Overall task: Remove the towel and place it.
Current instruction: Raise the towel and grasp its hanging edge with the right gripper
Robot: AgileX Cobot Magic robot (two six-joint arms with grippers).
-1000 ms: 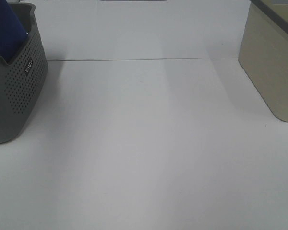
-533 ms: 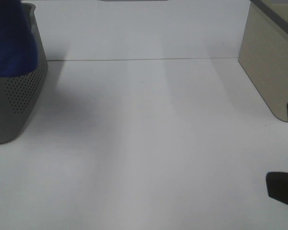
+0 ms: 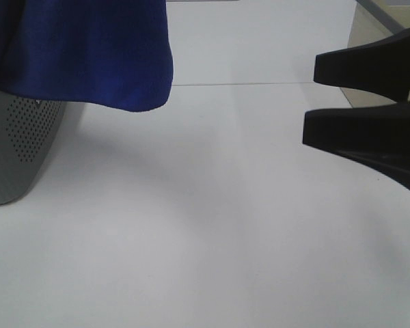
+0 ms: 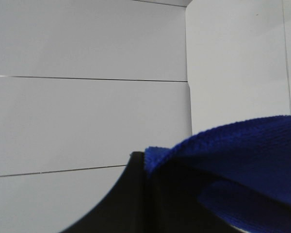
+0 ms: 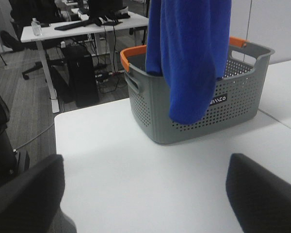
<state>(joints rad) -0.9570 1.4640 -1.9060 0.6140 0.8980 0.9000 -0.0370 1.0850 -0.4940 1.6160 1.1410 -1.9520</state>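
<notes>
towel (image 3: 89, 48) above white tabletop (image 3: 212, 239), desk (image 5: 77, 30) beyond

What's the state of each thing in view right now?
towel: lifted, hanging free from above, its lowest end in front of the basket's wall.
basket: upright on the table; whether any towel is left inside cannot be told.
left gripper: shut on the towel's edge.
right gripper: open, holding nothing, clear of the towel.

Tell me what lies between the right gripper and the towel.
Nothing: only bare white table separates the open right gripper from the hanging towel. The exterior high view shows this, and the right wrist view agrees.
</notes>
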